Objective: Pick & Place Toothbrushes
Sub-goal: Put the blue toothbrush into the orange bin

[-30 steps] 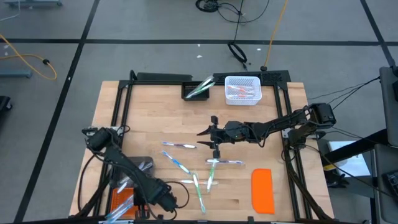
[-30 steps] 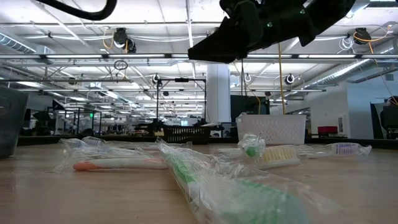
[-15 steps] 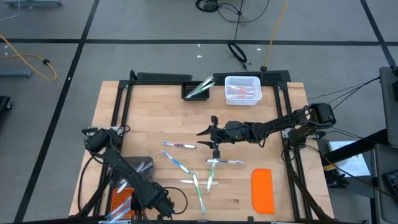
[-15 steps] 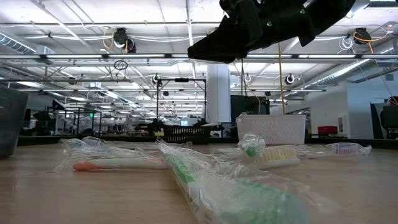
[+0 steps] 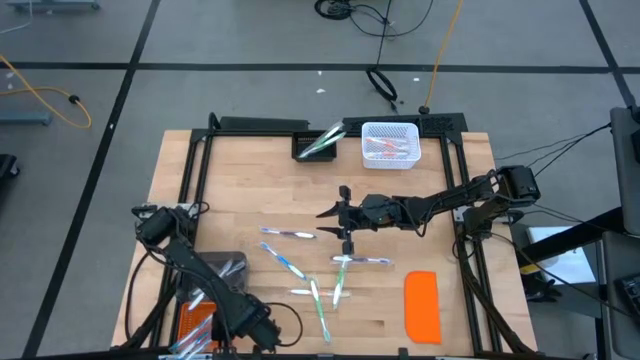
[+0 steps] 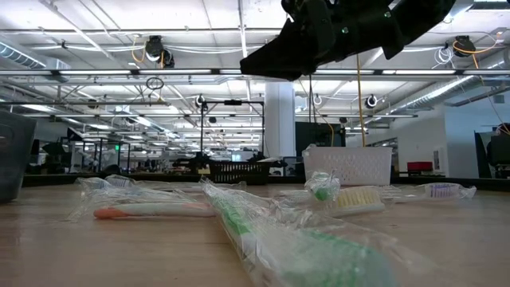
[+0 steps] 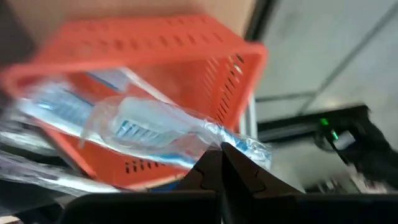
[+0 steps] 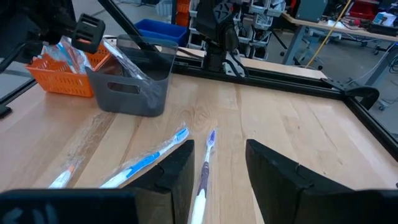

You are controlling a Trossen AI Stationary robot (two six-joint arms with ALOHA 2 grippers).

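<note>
Your right hand point(image 5: 333, 222) hovers spread over loose toothbrushes point(image 5: 312, 268) mid-bench point(image 5: 250, 180); reach forward and down to the purple one point(image 8: 205, 163), nearer the left finger. Left hand point(image 5: 262, 330) is pressed together over the orange basket point(image 7: 205, 68) of wrapped brushes.

Pale wood bench point(image 5: 250, 190), orange lid point(image 5: 422, 306), orange basket point(image 7: 155, 74), white basket point(image 5: 389, 145), grey bin point(image 8: 134, 84). Toothbrushes point(image 5: 310, 265) white with blue, green, purple or orange.
</note>
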